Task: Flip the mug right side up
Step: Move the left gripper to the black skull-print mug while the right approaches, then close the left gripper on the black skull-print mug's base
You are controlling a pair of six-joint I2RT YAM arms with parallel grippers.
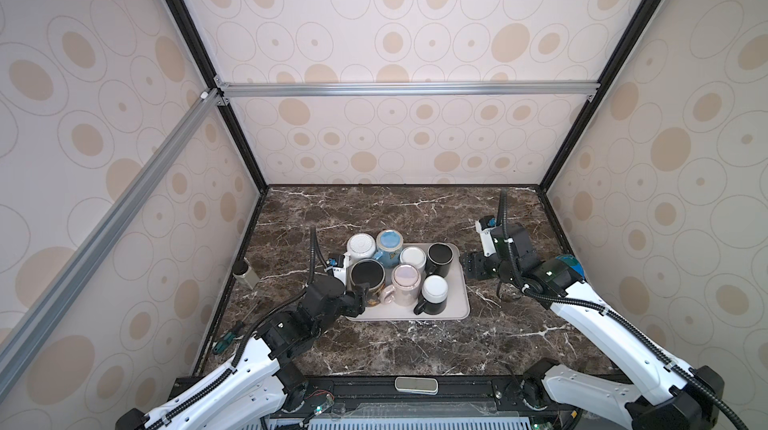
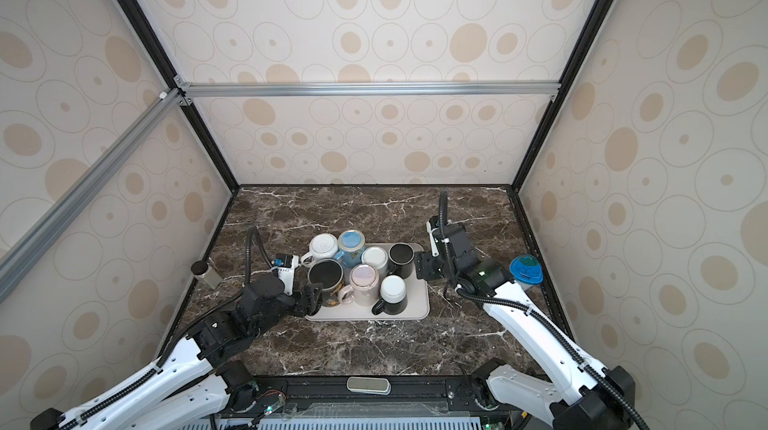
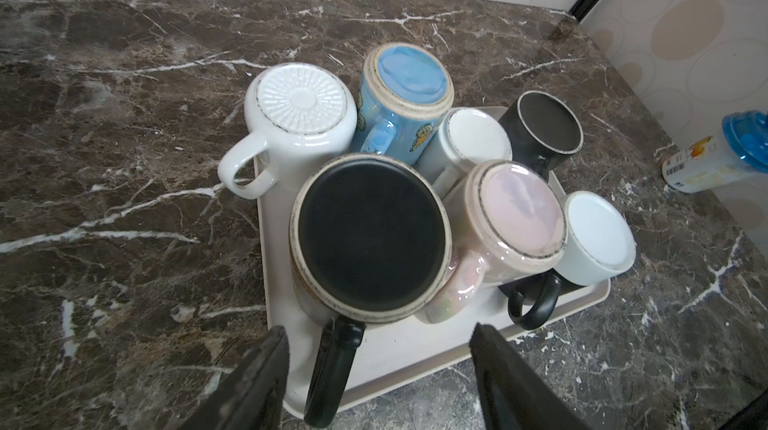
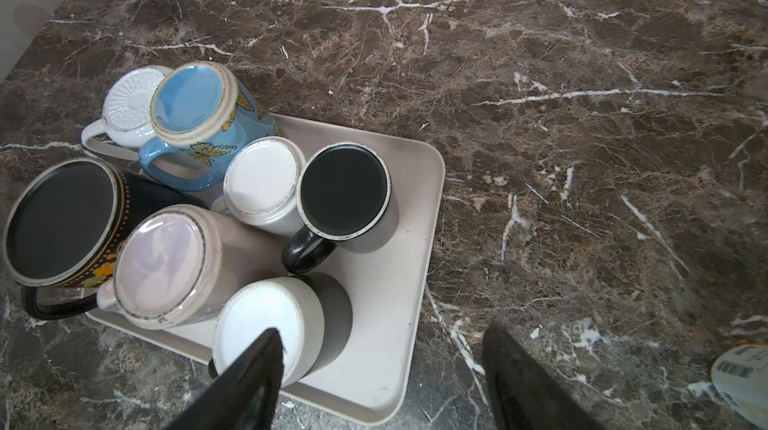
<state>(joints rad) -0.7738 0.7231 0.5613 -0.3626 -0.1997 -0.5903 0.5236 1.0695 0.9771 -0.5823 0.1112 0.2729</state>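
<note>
Spread left pincer (image 3: 378, 328), handle (image 3: 332, 369) of inverted black mug (image 3: 370, 236) ahead of its jaws, unpinched: approach step. Next: close, lift clear, flip. Right pincer (image 4: 382, 328) spread, empty.

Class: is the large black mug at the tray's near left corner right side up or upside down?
Upside down. The large black mug shows its flat, pale-ringed base on top; no opening faces up.
</note>
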